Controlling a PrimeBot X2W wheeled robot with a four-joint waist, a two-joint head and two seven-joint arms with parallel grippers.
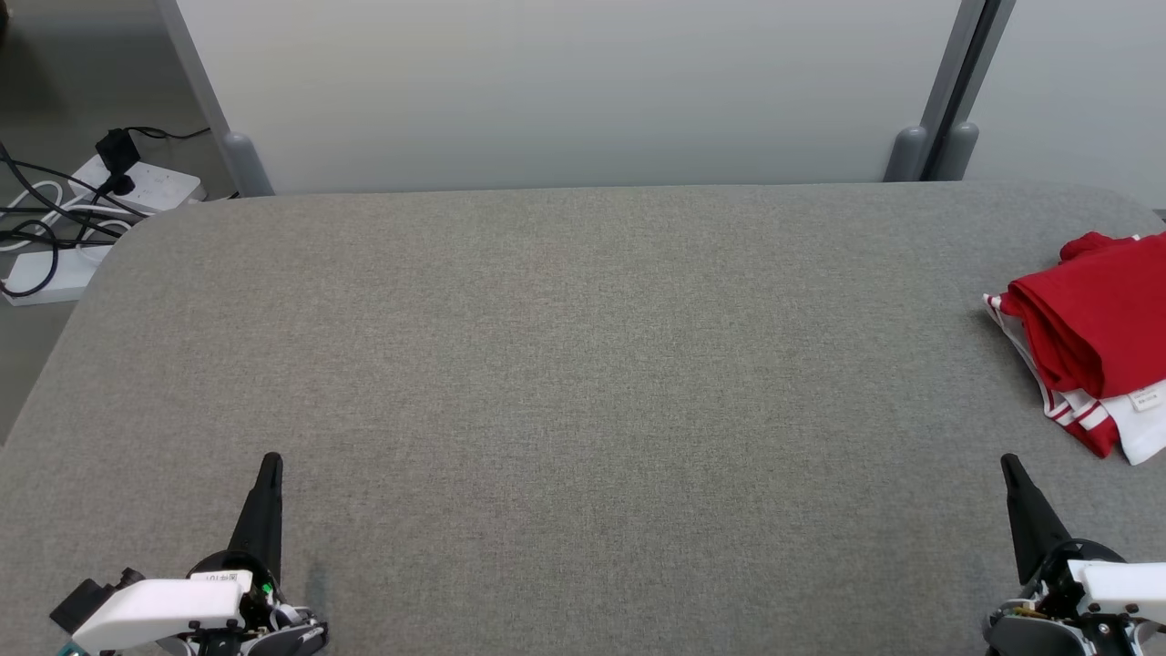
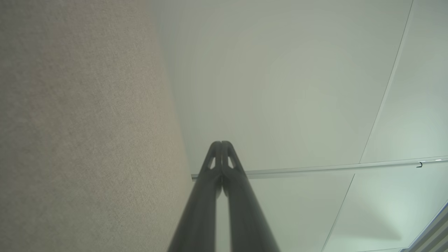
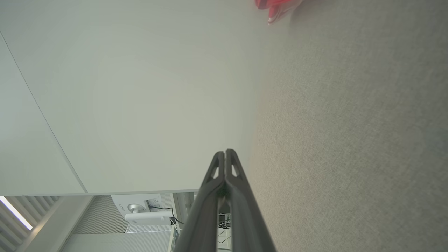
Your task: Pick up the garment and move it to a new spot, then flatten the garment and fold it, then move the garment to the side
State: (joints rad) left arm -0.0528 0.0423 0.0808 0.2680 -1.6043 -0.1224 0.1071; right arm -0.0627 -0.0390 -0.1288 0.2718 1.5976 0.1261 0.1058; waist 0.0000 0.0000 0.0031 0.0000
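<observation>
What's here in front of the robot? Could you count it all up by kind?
Grippers: 2, left gripper and right gripper, both shut
Garment: 1, red and white
Table: 1, grey
Power strips: 2, white, on the floor
Total: 6

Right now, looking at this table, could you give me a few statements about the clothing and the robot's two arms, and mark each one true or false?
1. The garment is red and white. True.
2. The garment lies in the middle of the table. False: it lies at the table's right edge.
3. The left gripper has its jaws shut on nothing. True.
4. The right gripper is holding the garment. False: its jaws are shut and empty, and it is apart from the garment.
5. Power strips lie beyond the table's far left corner. True.
</observation>
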